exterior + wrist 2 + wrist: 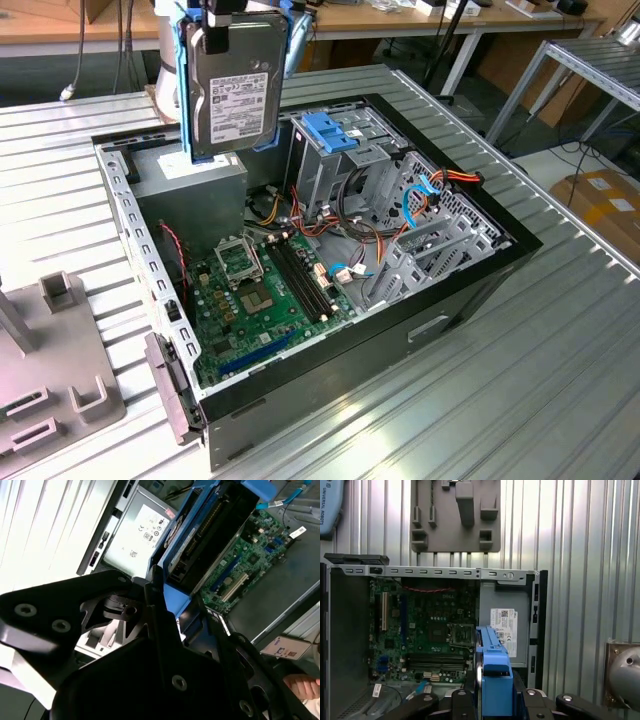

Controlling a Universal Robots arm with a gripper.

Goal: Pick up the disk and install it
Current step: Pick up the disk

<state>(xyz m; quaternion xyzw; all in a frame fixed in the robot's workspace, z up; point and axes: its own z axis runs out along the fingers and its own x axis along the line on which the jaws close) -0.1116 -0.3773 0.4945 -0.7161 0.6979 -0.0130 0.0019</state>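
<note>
Disk [232, 95], upright, hangs above the far corner of the open computer case [470, 290] at the exterior view's left. The gripper [228, 12] fingers are clamped on its top edge. Likely risk: a tilted descent snagging cables [350, 235] or missing the drive cage [330, 135].

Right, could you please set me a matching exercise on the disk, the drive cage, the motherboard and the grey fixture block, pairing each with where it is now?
Things:
1. the disk
2. the drive cage
3. the motherboard
4. the grey fixture block

Places:
A. lying flat on the floor of the computer case
B. on the table, outside the case, at the exterior view's left
C. held upright in the gripper, above the case
D. standing inside the case, blue plastic on top

Pairs: 1-C, 2-D, 3-A, 4-B.
</note>
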